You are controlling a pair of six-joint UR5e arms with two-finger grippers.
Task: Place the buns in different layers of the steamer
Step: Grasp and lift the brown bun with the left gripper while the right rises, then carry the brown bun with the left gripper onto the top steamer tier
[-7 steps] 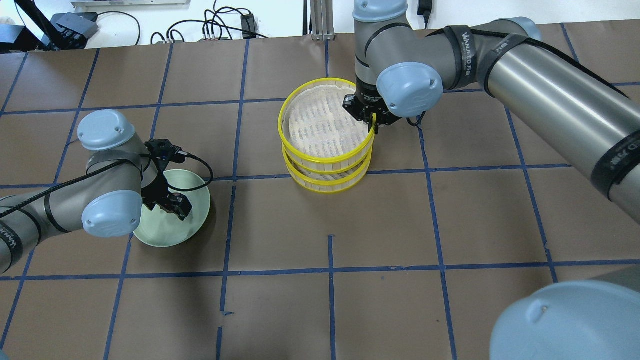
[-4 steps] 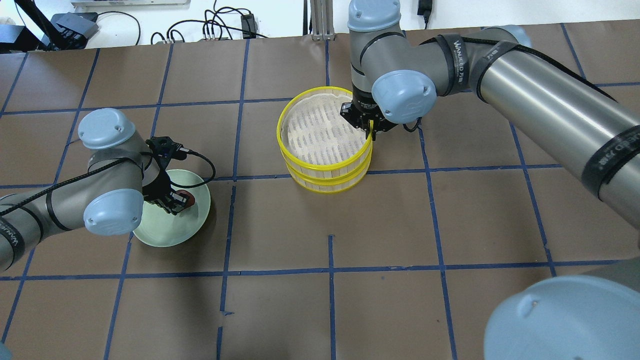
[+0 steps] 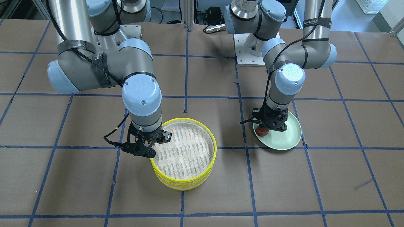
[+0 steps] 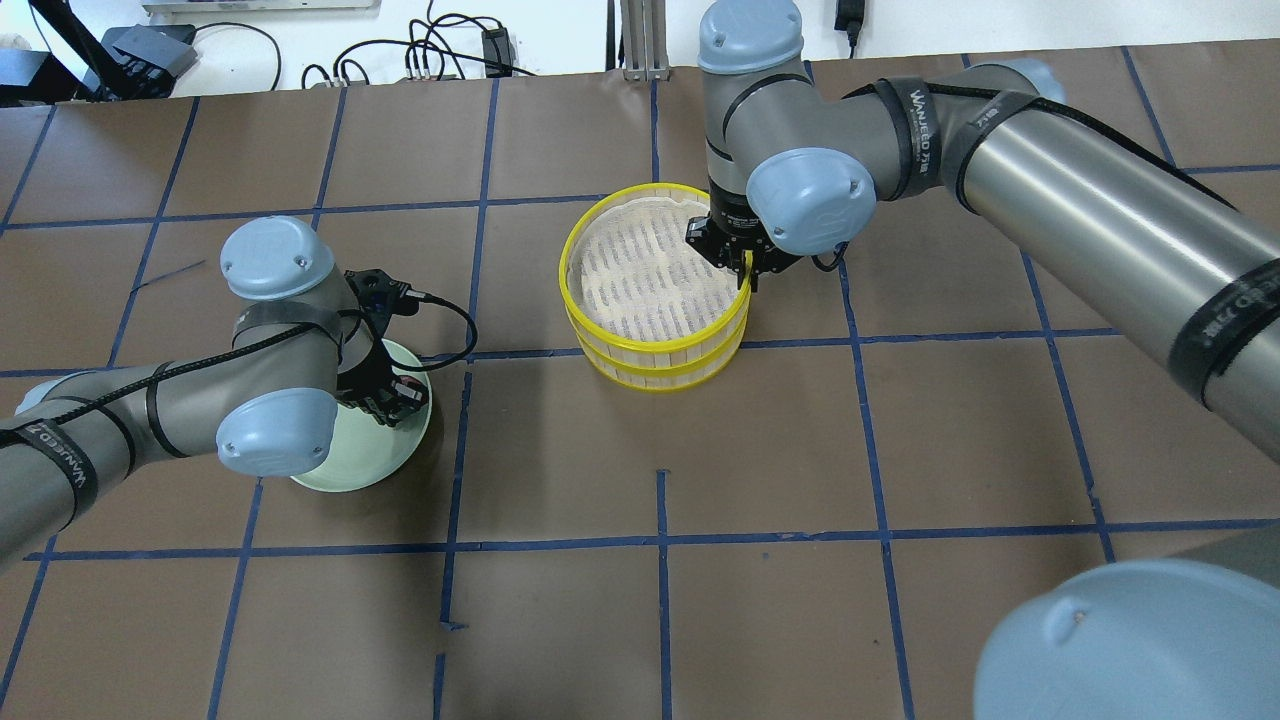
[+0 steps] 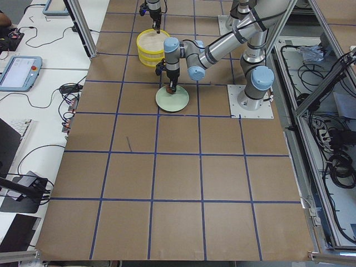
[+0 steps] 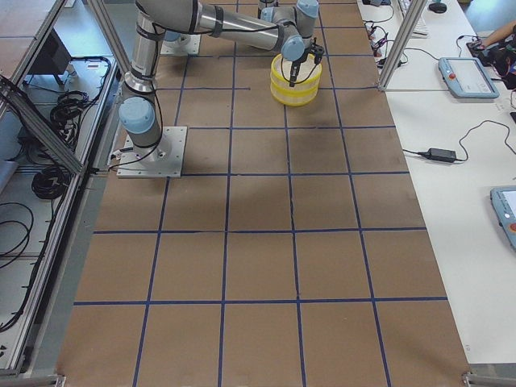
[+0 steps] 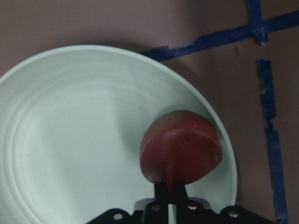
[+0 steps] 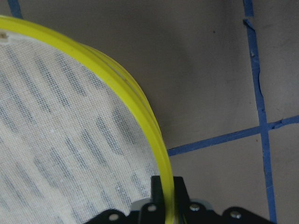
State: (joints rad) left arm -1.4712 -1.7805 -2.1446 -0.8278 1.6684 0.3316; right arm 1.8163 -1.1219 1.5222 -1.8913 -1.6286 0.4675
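**Brown bun pinched at the plate's edge, top tray held by its rim**

The reddish-brown bun looks smooth, rounded and slightly glossy. I judge it light and fairly firm, but apt to swivel or slip between narrow fingers. The safest hold is across its short middle, not near an end. The left hand is closed on it in just that way, its fingers pressed against the bun's lower side in the wrist view. There the bun sits at about 2 o'clock on the pale green plate, close to the rim. Whether it has cleared the plate, I cannot tell.

The upper steamer layer sits stacked on the lower steamer layer. Both look light, with thin yellow rims and mesh floors that offer no grip, so the rim is the only place to hold. The right hand pinches the upper rim at about 3 o'clock in the overhead view, one finger inside and one outside. Held at one point, the tray would likely droop on its far side.

On the counter, the plate lies at about 8 o'clock from the stack, well apart. The white bun shows in no view.
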